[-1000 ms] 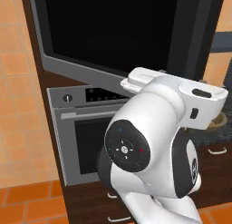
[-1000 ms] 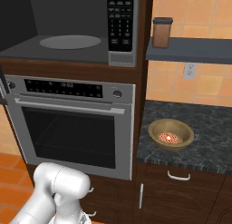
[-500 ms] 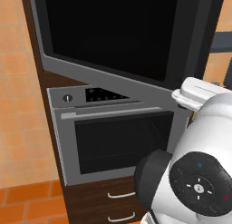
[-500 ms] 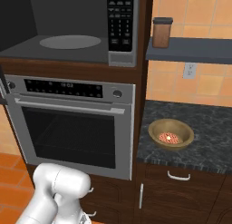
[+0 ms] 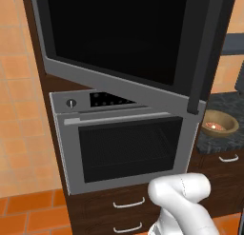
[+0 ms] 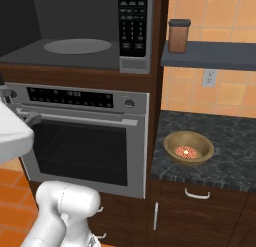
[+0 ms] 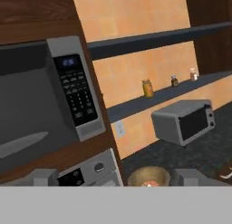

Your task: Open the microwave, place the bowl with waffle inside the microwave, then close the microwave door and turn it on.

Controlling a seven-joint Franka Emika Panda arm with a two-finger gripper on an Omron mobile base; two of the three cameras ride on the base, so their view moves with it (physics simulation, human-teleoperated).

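**Microwave stood open, bowl waited on the counter**

The pincer (image 7: 113, 177) showed only as two blurred grey finger tips at the bottom of the hand view, one left and one right, with a wide gap between them and nothing in it; whether it was fully released could not be told. Between those tips, further off, sat the bowl with waffle (image 7: 148, 177), seen by its upper rim.

The bowl (image 6: 188, 147) rested on the dark speckled counter (image 6: 235, 146), to the right of the silver oven (image 6: 82, 136) and apart from it. Pale orange food lay at its middle.

The microwave (image 6: 82, 33) sat above the oven with its cavity exposed, a round grey turntable (image 6: 77, 45) lying flat inside. Its black keypad (image 6: 133, 23) stood on the right of the cavity. The microwave door (image 5: 119, 39) was swung wide out to the left, its dark vertical handle (image 5: 202, 53) at the free edge, hanging over the oven's top in the left base view.

A brown jar (image 6: 178, 35) stood on the dark shelf (image 6: 210, 55) above the counter. In the hand view a small grey toaster oven (image 7: 183, 121) sat farther along the counter.
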